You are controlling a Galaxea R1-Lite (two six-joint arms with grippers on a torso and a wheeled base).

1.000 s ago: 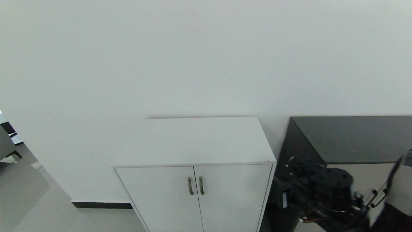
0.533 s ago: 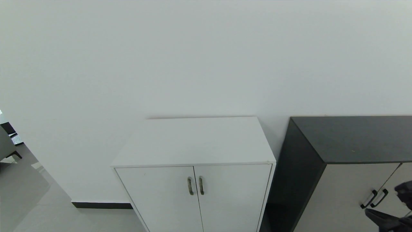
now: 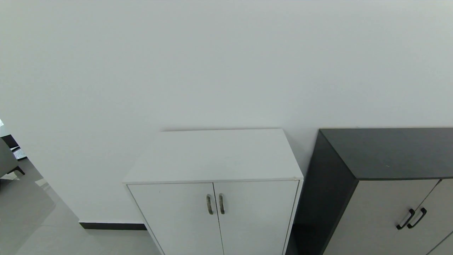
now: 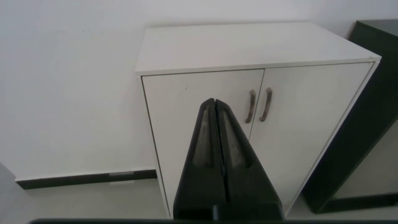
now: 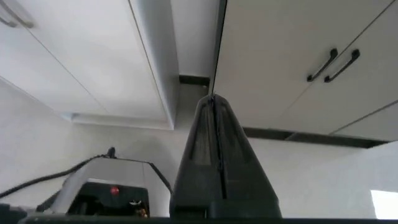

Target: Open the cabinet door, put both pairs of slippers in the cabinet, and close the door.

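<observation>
white cabinet [image 3: 212, 156] closed, left gripper [image 4: 215, 103] facing it

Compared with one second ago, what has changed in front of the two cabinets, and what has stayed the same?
The right gripper withdrew with its arm, toward the robot's right, uncovering the dark cabinet front and its black handles. It is shut, with nothing in it. The white cabinet stayed put, both doors shut, door handles untouched. The left gripper is shut too.

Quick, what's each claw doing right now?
Left claw: closed, holding nothing.
Right claw: closed, holding nothing.
</observation>
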